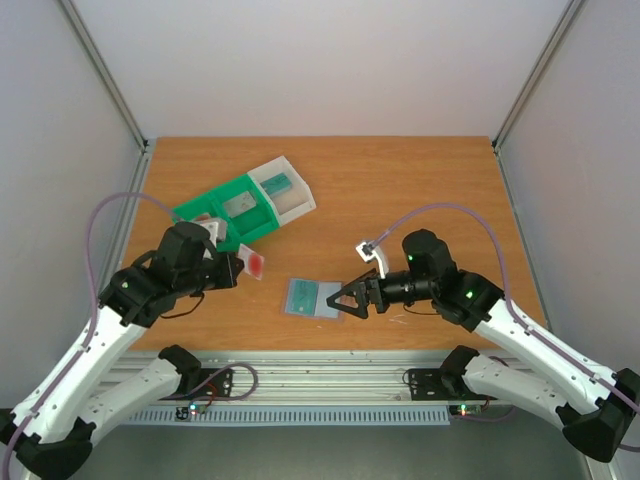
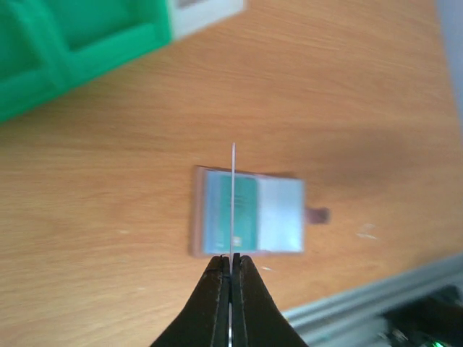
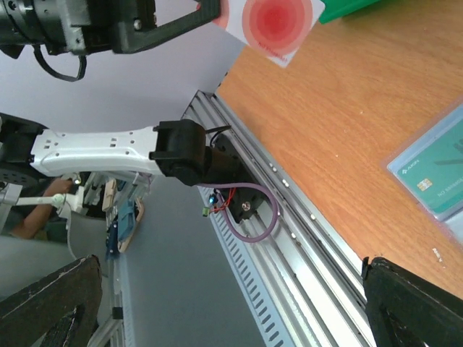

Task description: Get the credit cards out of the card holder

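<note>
Inspection of the tabletop (image 1: 420, 190) finds the card holder (image 1: 312, 298) lying flat and opened out near the front edge, between the two arms. A greenish-teal credit card (image 2: 247, 213) is seen seated in its left panel; the right panel is paler, and its contents cannot be made out.

The left end effector (image 1: 238, 268) is closed tight on a pale credit card with a red round blotch (image 1: 254, 263). The card is held clear of the tabletop, left of the holder and apart from it. In the left wrist view this card is presented edge-on as a thin vertical line, pinched at its lower end between the fingers (image 2: 217, 289), with the holder visible on the wood beyond it. In the right wrist view its red-blotched face (image 3: 271, 25) is seen at the top of the frame.

The right end effector (image 1: 340, 300) is spread wide, with nothing gripped between its fingers (image 3: 51, 303). It is placed at the right edge of the holder; it is held well above the holder, and no contact is made.

A green-and-white compartment tray (image 1: 245, 205) is set further back on the left, well apart from the holder. An aluminium rail (image 1: 330, 365) is fitted along the near edge.
</note>
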### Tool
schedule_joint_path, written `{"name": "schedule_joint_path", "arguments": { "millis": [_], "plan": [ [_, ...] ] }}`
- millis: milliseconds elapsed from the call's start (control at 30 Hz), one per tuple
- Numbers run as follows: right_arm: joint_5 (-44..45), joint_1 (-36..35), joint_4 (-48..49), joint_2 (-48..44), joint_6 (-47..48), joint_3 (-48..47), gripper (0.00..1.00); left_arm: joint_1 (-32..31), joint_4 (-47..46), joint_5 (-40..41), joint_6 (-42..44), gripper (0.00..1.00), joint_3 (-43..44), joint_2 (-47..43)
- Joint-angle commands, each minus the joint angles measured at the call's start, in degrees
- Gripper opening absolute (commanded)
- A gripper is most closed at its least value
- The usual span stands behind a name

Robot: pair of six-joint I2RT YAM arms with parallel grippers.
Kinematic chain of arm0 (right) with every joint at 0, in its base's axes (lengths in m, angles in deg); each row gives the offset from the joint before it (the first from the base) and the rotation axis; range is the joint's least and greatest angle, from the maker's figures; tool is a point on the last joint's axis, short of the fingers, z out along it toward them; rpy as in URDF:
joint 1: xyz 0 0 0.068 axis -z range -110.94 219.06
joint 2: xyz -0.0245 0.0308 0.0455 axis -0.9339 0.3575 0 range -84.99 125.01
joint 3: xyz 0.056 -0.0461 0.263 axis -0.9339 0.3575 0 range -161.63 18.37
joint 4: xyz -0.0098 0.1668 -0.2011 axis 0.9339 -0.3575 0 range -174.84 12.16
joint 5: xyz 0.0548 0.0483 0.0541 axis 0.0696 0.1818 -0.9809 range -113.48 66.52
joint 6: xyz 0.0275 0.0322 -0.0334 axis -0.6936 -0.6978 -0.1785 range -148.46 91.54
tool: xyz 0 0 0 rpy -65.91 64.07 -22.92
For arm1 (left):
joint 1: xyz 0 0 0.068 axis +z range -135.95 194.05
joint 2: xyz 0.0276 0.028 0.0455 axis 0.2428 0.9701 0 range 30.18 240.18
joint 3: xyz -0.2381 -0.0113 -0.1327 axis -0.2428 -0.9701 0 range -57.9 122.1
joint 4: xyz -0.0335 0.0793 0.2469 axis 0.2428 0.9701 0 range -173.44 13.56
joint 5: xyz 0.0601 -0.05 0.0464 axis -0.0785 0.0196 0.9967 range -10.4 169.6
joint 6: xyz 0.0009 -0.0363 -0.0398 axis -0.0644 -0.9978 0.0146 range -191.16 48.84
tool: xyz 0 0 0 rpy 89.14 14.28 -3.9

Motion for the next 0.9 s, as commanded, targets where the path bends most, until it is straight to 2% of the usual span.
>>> {"name": "schedule_joint_path", "arguments": {
  "millis": [0, 100, 200, 567, 867],
  "plan": [
    [1.0, 0.0, 0.0, -1.7, -0.8, -0.1, 0.98, 0.5, 9.2, 17.2, 1.5, 0.00, 5.5, 2.3],
    [0.8, 0.0, -0.3, -1.9, -1.1, -0.1, 0.98, 0.8, 11.5, 23.6, 0.6, 0.00, 8.1, 4.2],
    [0.4, 0.0, -0.7, -2.3, -1.2, -0.1, 0.98, 3.5, 10.8, 25.1, 0.8, 0.00, 8.8, 6.4],
    [1.3, 0.0, -4.6, -4.3, 0.4, -2.0, 0.98, 23.2, -5.3, 11.9, 4.7, 0.00, 6.1, 17.1],
    [2.7, 0.0, -4.5, -6.9, -0.3, -1.3, 0.99, 31.4, -18.9, 8.7, 3.2, 0.00, 4.4, 32.5]
  ]
}}
